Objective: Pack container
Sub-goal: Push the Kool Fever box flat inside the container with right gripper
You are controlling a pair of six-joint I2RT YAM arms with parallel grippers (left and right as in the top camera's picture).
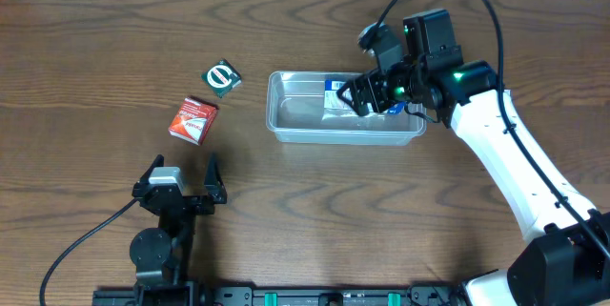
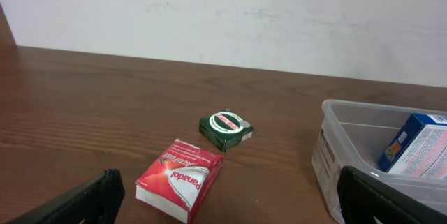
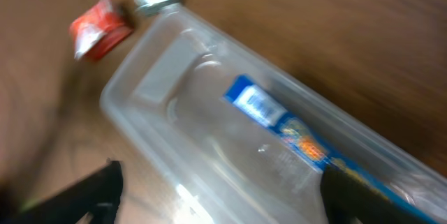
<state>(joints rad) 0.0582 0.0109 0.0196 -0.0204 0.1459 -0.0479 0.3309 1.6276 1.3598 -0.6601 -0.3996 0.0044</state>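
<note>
A: Right tool (image 3: pixel 227 192) hangs over the tub (image 1: pixel 295 120) at mid-bench (image 1: pixel 95 39), fingers wide apart, holding nothing. One blue box (image 2: pixel 412 140) lies inside.
B: And the left tool (image 1: pixel 184 165)?
A: Apart too, empty, at the near edge. Packing looks partway: one red packet (image 1: pixel 193 119) and one green packet (image 1: pixel 223 78) lie left of the tub. Next, reach one and close on it.

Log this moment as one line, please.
right gripper: open over container | blue box: inside | left gripper: open, empty | red box, green packet: outside
</note>
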